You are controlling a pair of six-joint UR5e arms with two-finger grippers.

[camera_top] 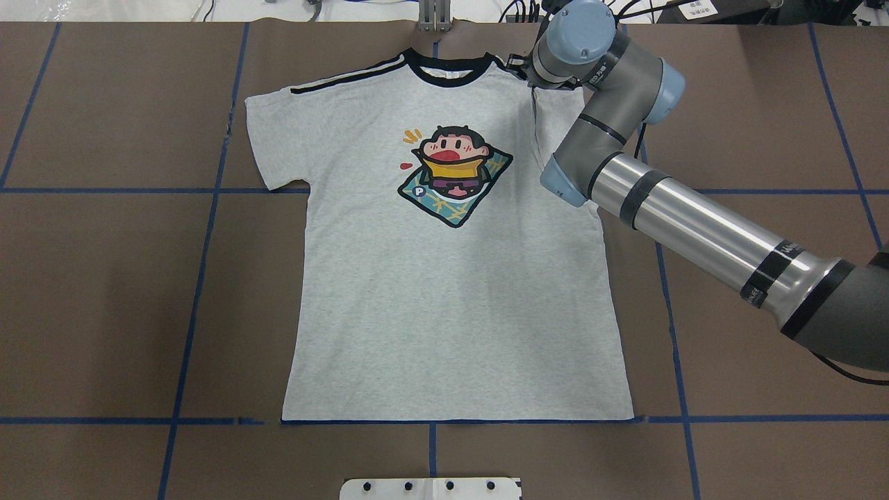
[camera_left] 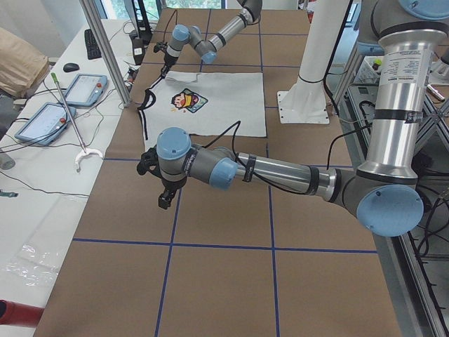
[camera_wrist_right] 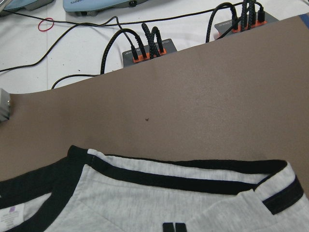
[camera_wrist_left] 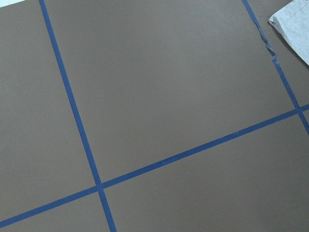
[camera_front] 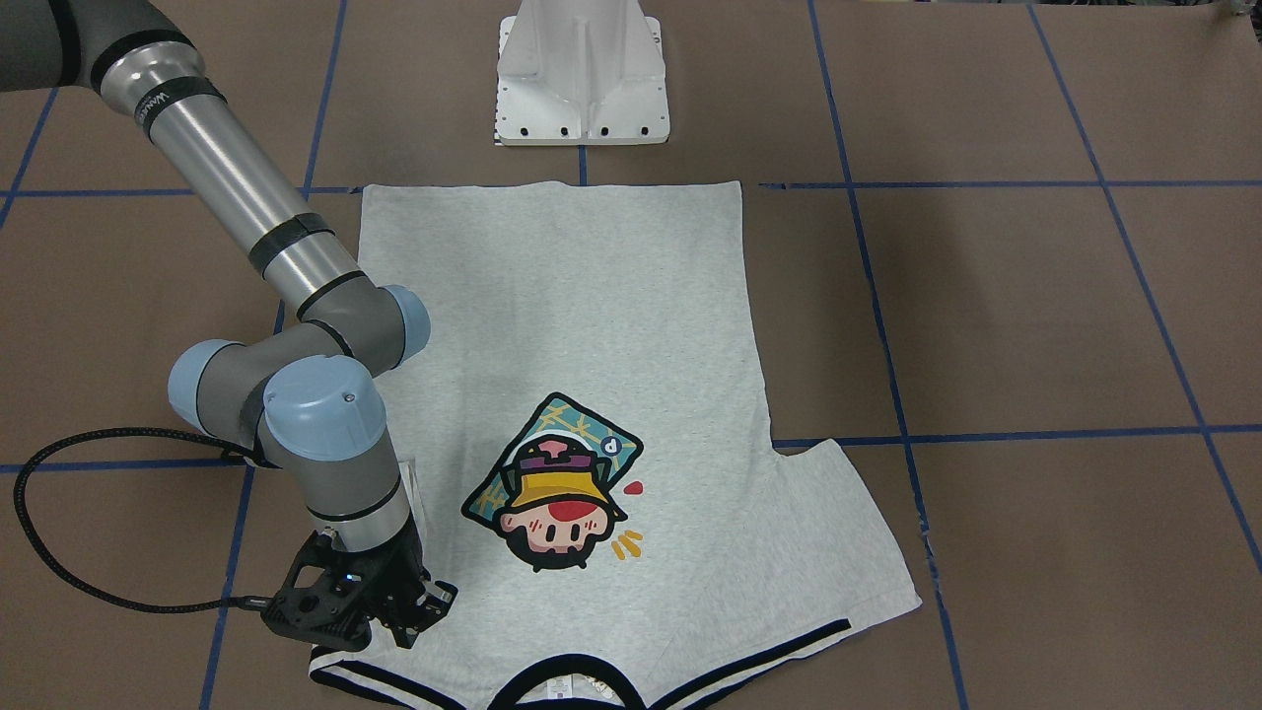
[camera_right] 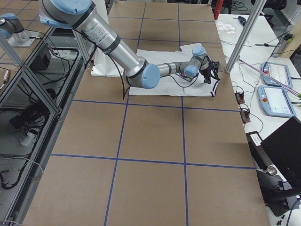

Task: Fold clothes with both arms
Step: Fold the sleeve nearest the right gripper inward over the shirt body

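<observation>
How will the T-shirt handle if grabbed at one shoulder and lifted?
Probably floppy: the T-shirt lies flat on the table, and one sleeve lies folded over its body. Likely light, thin knit, so a one-point lift would let the rest hang and bunch. A push would probably wrinkle it rather than slide it whole.

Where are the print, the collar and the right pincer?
print [camera_top: 455, 167], overhead view, on the yellow hat.
collar [camera_top: 451, 80], overhead view, on the black front band.
right pincer [camera_front: 419, 616], front-facing view, between its fingertips.
</observation>
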